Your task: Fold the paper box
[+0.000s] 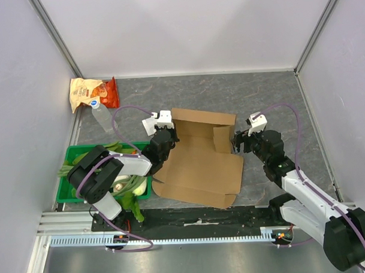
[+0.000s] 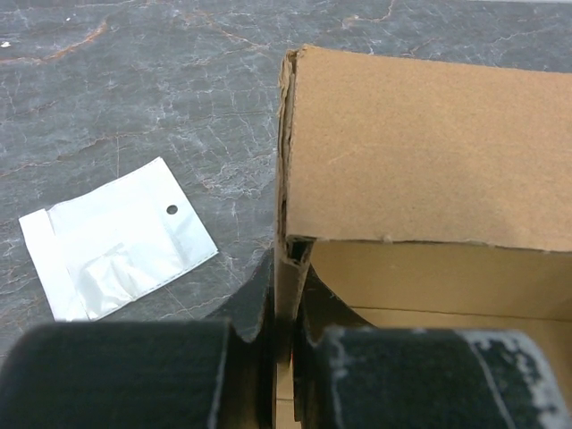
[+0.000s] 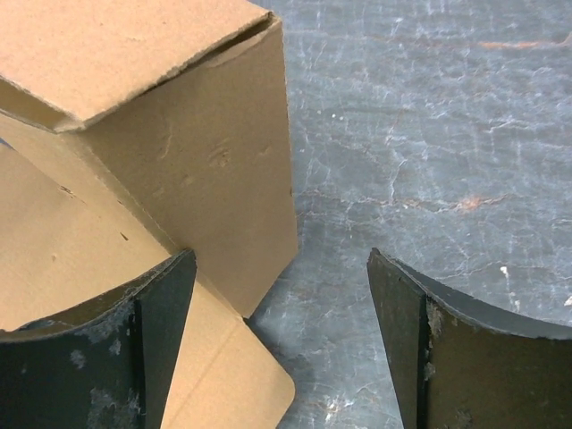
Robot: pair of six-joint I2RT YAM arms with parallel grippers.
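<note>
Grey tabletop (image 1: 277,97): your left gripper (image 2: 284,299) pinches one wall of the brown corrugated paper box (image 1: 198,166); right gripper (image 3: 281,313) spread, so the unheld flap may flop down.

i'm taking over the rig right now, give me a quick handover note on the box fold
Left gripper: shut, pinching the left side wall of the paper box near its far-left corner.
Right gripper: open, holding nothing, jaws wide at the standing right-hand flap.
Box: mid-table between the arms, with the green crate to its left.
Done: the far wall and right flap stand up.
Left: the large near panel lies flat on the table, and the box is not closed.
</note>
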